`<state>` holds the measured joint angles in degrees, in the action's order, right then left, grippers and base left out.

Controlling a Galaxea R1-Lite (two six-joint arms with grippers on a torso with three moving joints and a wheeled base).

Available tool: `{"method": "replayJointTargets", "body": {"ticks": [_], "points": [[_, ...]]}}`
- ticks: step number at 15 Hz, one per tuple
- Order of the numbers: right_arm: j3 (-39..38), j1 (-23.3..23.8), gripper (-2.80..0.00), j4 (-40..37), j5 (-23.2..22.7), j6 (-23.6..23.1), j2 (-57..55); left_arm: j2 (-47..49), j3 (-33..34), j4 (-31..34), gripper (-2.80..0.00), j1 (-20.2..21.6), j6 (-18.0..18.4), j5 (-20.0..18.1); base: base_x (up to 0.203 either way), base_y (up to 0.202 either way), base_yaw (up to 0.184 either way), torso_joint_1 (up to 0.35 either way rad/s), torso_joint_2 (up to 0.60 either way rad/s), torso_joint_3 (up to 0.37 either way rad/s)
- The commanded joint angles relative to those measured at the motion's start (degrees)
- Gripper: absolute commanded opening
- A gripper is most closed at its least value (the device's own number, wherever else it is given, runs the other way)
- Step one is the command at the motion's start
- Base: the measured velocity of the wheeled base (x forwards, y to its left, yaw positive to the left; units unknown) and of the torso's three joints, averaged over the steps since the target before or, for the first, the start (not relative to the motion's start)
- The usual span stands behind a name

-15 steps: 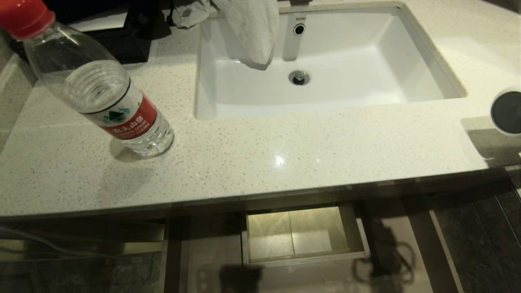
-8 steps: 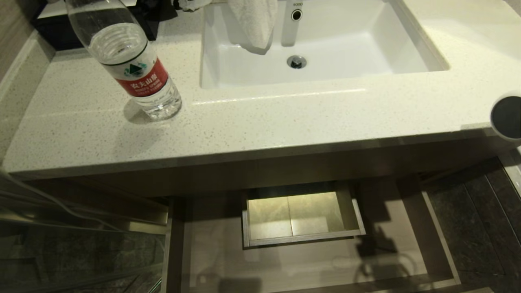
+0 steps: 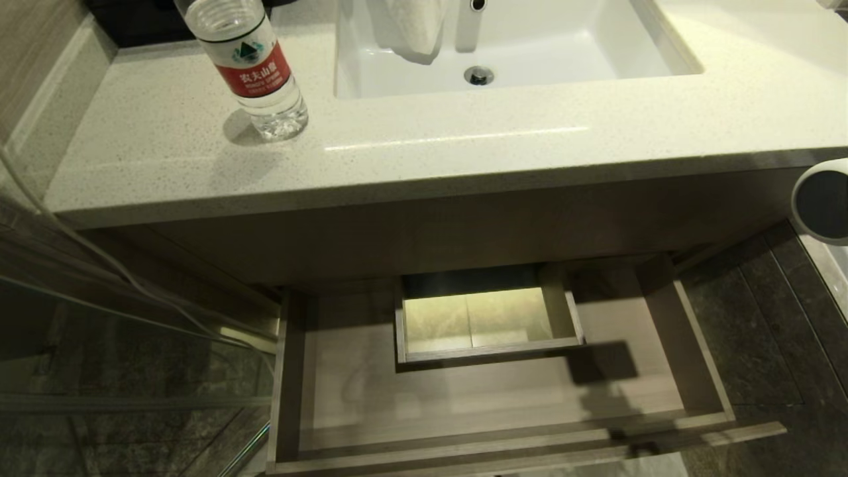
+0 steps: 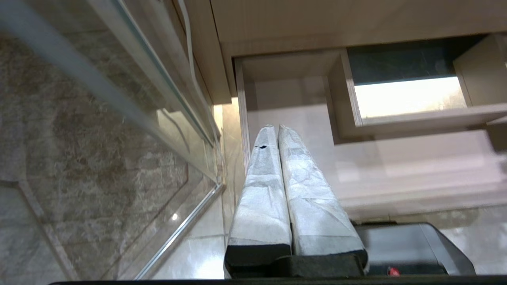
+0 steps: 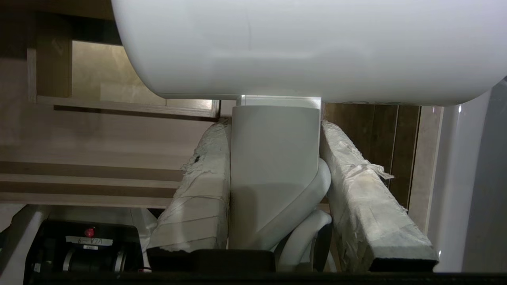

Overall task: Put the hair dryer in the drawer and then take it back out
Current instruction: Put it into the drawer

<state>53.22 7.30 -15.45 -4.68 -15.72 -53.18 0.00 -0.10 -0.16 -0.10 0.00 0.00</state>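
The white hair dryer [image 3: 823, 202] shows only its grey grille end at the right edge of the head view, beside the countertop's front right corner. In the right wrist view my right gripper [image 5: 274, 124] is shut on the hair dryer's straight handle [image 5: 275, 158], with the barrel [image 5: 309, 47] across the fingertips and the white cord looped below. The drawer [image 3: 689, 344] stands pulled out under the counter, its floor bare, with a boxed cut-out [image 3: 487, 318] at its back middle. My left gripper [image 4: 276, 127] is shut and empty, near the drawer's [image 4: 396, 158] left side.
A water bottle [image 3: 262, 73] with a red label stands on the speckled countertop [image 3: 464, 159], left of the white sink [image 3: 530, 53], where a towel [image 3: 414, 26] hangs. A glass panel [image 3: 132, 344] and a cable [image 3: 99, 252] lie left of the drawer. Dark floor tiles [image 3: 762, 331] lie right.
The head camera has dipped: counter and sink slid up the picture and the open drawer came fully into view. The hair dryer's end stays at the right edge.
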Motion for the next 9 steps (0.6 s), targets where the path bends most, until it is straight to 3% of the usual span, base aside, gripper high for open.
{"method": "replayJointTargets", "body": {"ticks": [1,7,9], "points": [[-0.4,0.1,-2.80,-0.1,0.0,-0.1,0.3,0.1,0.0,0.0,-2.80,0.0,0.0,0.0,0.000,0.000,0.000,-0.290,0.01,-0.281],[-1.7,0.1,-2.80,-0.2,0.8,0.1,1.1,0.0,0.1,0.0,-2.80,0.0,0.0,0.0,0.000,0.000,0.000,-0.275,-0.02,-0.297],[-1.9,0.1,-2.80,0.0,0.9,0.2,1.4,0.1,0.0,0.0,-2.80,0.0,0.0,0.0,0.000,0.000,0.000,-0.277,0.26,-0.006]]}}
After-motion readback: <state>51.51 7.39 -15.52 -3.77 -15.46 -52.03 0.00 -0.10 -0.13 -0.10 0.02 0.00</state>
